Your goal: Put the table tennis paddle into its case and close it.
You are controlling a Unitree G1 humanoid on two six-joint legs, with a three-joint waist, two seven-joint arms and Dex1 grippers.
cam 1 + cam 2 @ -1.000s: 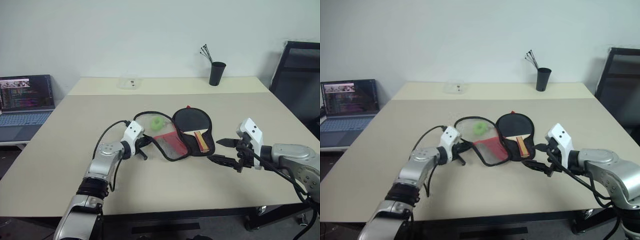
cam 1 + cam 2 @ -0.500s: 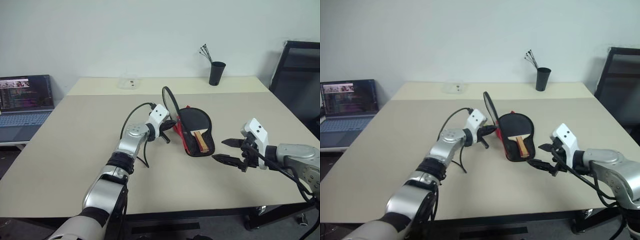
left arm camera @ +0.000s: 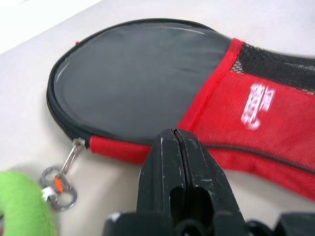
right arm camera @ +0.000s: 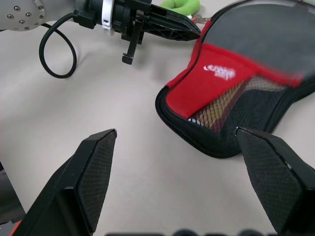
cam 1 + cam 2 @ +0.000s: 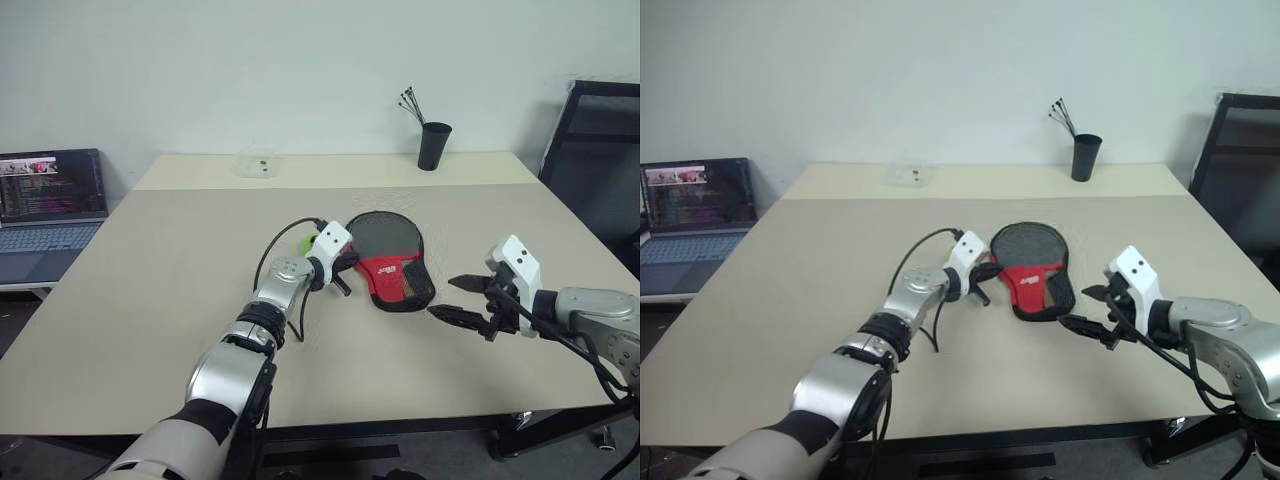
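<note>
The black case [image 5: 390,255] lies mid-table with its mesh-and-red logo flap folded down over the table tennis paddle. The paddle's dark blade shows through the flap's clear top, its tan handle [image 4: 216,115] through the mesh. My left gripper [image 5: 345,262] is shut on nothing at the case's left edge, its tips at the red trim [image 3: 173,135]. The lime-green ring tag [image 5: 312,240] lies just beside that gripper. The zip edge near the handle end [image 4: 197,142] still gapes. My right gripper [image 5: 442,297] hovers open a little to the right of the case, nothing between its fingers.
A black cup with thin sticks [image 5: 434,146] stands at the table's back right. A clear small container [image 5: 260,162] sits at the back. An open laptop [image 5: 50,200] is off to the left, and a black chair [image 5: 595,150] to the right.
My left gripper swung the case's flap from lying open on the left, up and over to the right, down onto the paddle. The right gripper stayed put.
</note>
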